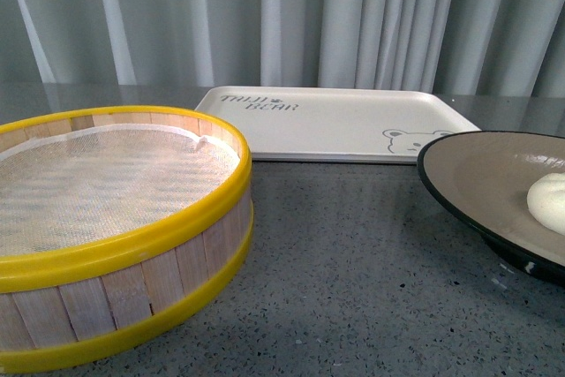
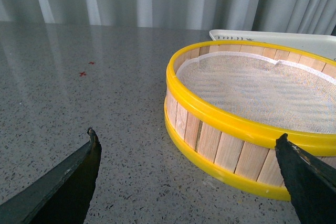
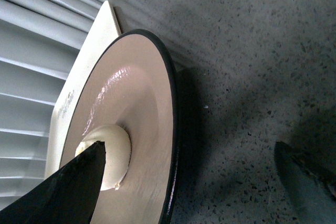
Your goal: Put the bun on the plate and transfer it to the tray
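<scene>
The left gripper is held wide open, with nothing between its two dark fingers; whether they touch the table cannot be told. Beyond them, in the left wrist view, a basket of pale wooden slats with yellow bands at top and bottom is seen standing on the table, and a white mesh cloth is laid inside it. Two small red marks are seen on the table well apart from the basket. The right gripper is also spread open and nothing is gripped by it: one finger is seen in front of the bun and the plate, the other is seen over bare table beside the plate, and the black rim is framed between them. Contact between that finger and the bun cannot be judged. The bun is found lying in the beige hollow of the plate, near its middle. In the front view the plate is cut off by the right edge and is seen on the table just in front of the near right corner of the tray; whether the two touch cannot be told. The tray is laid flat behind basket and plate, grey lettering and a bear drawing being printed on it. A pale pleated curtain is hung behind the table.
</scene>
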`<state>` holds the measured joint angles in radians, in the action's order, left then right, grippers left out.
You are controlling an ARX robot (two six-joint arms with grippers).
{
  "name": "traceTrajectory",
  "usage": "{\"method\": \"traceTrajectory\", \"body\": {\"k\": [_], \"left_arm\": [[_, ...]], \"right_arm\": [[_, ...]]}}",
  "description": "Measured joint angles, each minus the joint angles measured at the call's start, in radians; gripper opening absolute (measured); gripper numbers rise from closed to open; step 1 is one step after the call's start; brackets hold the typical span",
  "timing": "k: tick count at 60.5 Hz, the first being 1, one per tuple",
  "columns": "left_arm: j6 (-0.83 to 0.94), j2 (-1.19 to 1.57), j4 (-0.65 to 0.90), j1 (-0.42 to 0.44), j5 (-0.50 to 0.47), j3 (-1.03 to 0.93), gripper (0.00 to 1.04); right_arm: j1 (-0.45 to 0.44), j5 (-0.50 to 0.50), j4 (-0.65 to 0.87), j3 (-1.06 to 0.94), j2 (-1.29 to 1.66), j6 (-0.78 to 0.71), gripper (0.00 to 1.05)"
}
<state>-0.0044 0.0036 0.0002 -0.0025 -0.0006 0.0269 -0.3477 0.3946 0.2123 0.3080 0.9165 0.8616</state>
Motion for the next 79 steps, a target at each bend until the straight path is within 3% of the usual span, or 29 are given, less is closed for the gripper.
{"method": "traceTrajectory", "body": {"k": [11,28,34,59,79], "left_arm": [[0.000,0.000,0.000,0.000,0.000,0.000,0.98],[0.000,0.000,0.000,0.000,0.000,0.000,0.98],[0.000,0.000,0.000,0.000,0.000,0.000,0.98],[0.000,0.000,0.000,0.000,0.000,0.000,0.98],[0.000,0.000,0.000,0.000,0.000,0.000,0.98]], "right_arm": [[0.005,0.031,0.030,0.002,0.019,0.122,0.96],[0.092,0.051,0.109,0.000,0.072,0.271,0.96],[0.121,0.045,0.120,0.002,0.092,0.301,0.74],[0.143,0.042,0.113,0.005,0.091,0.323,0.06],[0.150,0.032,0.108,-0.031,0.020,0.328,0.02]]}}
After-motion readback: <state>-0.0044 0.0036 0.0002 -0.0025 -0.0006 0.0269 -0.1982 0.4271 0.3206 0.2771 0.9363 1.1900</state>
